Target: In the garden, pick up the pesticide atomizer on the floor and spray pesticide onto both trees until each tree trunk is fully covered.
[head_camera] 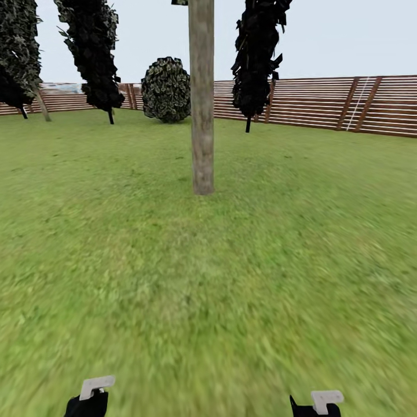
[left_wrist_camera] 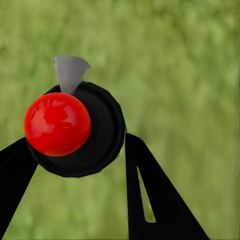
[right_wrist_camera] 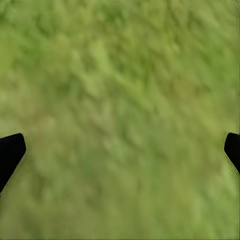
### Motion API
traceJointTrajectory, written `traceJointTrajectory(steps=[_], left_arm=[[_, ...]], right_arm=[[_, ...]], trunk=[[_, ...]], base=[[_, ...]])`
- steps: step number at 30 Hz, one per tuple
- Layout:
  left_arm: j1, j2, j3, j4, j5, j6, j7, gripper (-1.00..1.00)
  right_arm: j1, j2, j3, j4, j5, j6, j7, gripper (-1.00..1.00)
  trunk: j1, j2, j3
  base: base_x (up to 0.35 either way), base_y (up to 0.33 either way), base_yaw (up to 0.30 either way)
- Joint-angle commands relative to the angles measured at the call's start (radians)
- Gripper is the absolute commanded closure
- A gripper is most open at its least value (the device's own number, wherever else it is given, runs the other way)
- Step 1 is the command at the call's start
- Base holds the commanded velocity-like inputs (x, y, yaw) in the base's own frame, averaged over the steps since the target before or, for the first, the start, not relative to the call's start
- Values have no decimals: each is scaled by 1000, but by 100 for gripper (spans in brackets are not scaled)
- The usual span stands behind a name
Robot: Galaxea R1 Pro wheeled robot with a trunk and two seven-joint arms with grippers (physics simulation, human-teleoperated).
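**Atomizer in hand, trunk ahead**

The left hand [left_wrist_camera: 75, 165] grips the pesticide atomizer [left_wrist_camera: 75, 127], black-bodied with a red cap. The right hand [right_wrist_camera: 120, 150] hangs wide, empty, over the lawn [head_camera: 289, 260]. Next, I judge: close on the tree trunk [head_camera: 202, 104] standing far ahead and aim the nozzle.

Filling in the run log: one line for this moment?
left gripper: shut on atomizer | right gripper: open, over grass | tree trunk: ahead, unsprayed

Both grippers are matte black: the left gripper [head_camera: 88, 399] and right gripper [head_camera: 317, 405] each carry a pale grey angular bracket; flat tapering fingers [left_wrist_camera: 150, 195], one slotted
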Motion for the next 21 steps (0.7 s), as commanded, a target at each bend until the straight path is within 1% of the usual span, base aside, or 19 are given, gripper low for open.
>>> traceJointTrajectory(steps=[1, 21], left_arm=[[0, 0, -1, 1, 7, -3, 1, 100], [0, 0, 0, 1, 7, -3, 1, 100]], right_arm=[[0, 0, -1, 0, 4, -3, 1, -100], [0, 0, -1, 2, 7, -3, -4, -100]], trunk=[[0, 0, -1], [0, 0, -1]], base=[[337, 0, -1], [337, 0, 0]])
